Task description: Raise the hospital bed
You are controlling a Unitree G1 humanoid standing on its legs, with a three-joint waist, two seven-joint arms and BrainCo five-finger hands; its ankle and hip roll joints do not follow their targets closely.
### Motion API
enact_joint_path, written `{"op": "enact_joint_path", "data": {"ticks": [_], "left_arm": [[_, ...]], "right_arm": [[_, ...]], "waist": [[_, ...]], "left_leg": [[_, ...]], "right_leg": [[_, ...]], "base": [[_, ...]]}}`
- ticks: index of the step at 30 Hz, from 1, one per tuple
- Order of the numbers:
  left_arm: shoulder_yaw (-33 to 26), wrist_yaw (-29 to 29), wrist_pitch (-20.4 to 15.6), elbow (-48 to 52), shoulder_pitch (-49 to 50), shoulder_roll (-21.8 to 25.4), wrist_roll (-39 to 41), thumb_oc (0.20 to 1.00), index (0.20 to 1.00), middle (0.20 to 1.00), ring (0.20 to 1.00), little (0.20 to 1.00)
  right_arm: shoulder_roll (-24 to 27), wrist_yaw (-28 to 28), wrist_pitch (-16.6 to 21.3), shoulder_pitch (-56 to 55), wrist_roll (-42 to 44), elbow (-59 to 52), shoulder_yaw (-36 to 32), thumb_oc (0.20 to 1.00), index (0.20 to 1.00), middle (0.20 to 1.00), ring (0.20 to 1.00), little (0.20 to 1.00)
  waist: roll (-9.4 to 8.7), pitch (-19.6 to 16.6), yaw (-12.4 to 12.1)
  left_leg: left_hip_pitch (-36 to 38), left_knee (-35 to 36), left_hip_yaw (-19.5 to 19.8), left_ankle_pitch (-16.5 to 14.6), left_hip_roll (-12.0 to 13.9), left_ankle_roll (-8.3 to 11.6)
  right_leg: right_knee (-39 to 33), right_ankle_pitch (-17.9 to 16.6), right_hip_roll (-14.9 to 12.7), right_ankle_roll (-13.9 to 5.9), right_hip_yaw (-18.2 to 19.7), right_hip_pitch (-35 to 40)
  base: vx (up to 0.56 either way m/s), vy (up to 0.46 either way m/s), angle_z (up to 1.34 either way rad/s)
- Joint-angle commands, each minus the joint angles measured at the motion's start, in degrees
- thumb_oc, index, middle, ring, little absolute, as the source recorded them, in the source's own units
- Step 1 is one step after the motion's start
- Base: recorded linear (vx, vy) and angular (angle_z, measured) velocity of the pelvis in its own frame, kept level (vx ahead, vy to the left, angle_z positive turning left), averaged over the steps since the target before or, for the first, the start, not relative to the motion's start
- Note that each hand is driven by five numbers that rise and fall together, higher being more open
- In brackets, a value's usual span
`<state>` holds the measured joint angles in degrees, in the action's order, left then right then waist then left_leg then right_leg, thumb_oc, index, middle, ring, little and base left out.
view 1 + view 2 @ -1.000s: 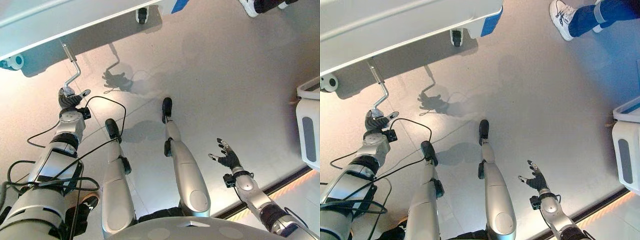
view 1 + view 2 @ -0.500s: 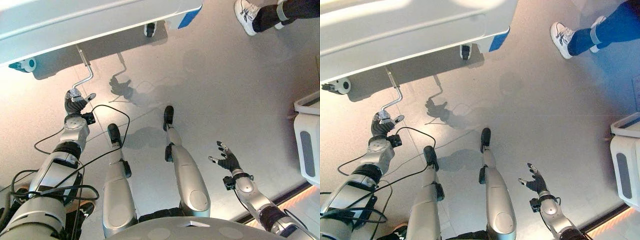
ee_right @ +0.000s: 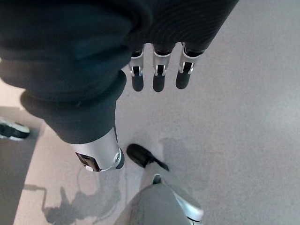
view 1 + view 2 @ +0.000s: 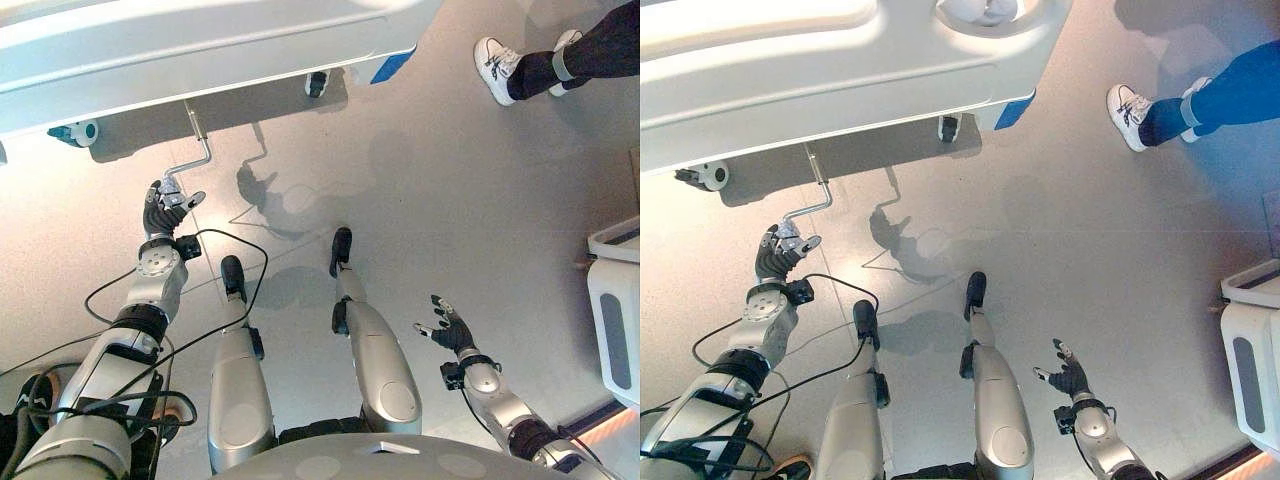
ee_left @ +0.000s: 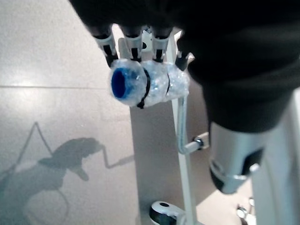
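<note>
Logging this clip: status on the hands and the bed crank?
Left hand open at crank handle. Right hand open, idle over floor. Person's shoes near bed corner, away from crank.

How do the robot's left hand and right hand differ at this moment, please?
The left hand reaches up to the bed's crank handle, while the right hand hangs low over bare floor. The left hand's fingers are open at the wrapped grip, seen in its wrist view; the right hand's fingers are relaxed and spread, holding nothing. Both have silver fingers with dark tips and dark ribbed covers.
</note>
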<state>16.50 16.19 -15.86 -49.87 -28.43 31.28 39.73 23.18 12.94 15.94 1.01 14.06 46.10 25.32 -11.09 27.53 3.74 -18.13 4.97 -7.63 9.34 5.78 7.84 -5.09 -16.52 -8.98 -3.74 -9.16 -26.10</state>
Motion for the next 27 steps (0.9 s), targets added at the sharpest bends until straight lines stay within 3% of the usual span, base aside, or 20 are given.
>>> {"op": "enact_joint_path", "data": {"ticks": [1,17,27], "left_arm": [[0.25,-3.54,-1.11,2.64,1.63,-4.86,0.02,1.0,1.0,1.0,1.0,1.0],[-1.34,-6.36,0.1,-1.92,12.62,-10.49,-1.9,1.0,1.0,1.0,1.0,1.0],[-3.8,-7.45,1.21,-8.24,16.41,-12.39,-3.59,1.0,1.0,1.0,1.0,1.0]], "right_arm": [[1.43,0.15,-0.36,-1.64,-0.51,-0.34,-1.37,1.0,1.0,1.0,1.0,1.0],[-1.62,-0.15,-1.52,-2.75,-0.77,5.99,-3.13,1.0,1.0,1.0,1.0,1.0],[-3.18,-0.75,-1.91,-3.57,-0.51,8.28,-3.48,1.0,1.0,1.0,1.0,1.0]], "waist": [[2.19,-1.59,1.12],[4.35,-6.16,-2.02],[4.49,-8.74,-3.02]], "left_leg": [[-4.71,-1.59,0.92,-0.83,-5.41,-6.84],[0.99,-1.36,1.84,-2.58,-6.13,-7.37],[4.19,-0.76,2.24,-3.49,-6.28,-7.62]], "right_leg": [[3.0,2.26,1.51,-4.26,-3.19,-0.17],[3.23,3.83,0.31,-4.65,-4.26,6.51],[2.67,4.74,0.13,-4.93,-4.67,10.25]], "base": [[-0.03,0.018,0.11],[0.04,0.023,0.04],[0.04,0.011,0.01]]}}
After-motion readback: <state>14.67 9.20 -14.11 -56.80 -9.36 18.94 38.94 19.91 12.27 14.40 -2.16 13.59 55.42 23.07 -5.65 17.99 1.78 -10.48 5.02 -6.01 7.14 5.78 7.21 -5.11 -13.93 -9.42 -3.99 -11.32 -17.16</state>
